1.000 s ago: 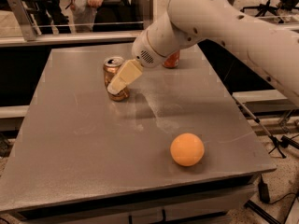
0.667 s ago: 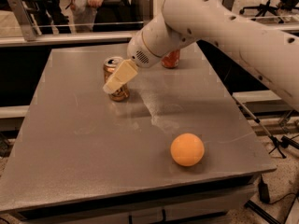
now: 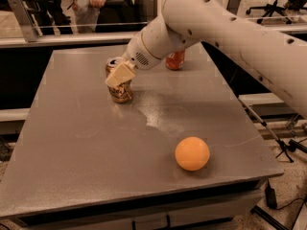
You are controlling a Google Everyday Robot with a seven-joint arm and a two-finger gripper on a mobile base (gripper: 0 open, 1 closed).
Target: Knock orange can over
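Observation:
The orange can stands upright on the grey table at the back left of middle. It is golden-orange with dark markings and a silver top. My gripper comes in from the upper right on a white arm. Its cream fingertips lie against the can's upper front, covering part of it.
A red can stands behind the arm near the table's back edge. A smooth orange ball sits at the front right of the table. A railing and people are behind the table. The table's edges drop off at front and right.
The gripper has moved slightly left along the can's top. The can still stands in the same place. The ball has not moved.

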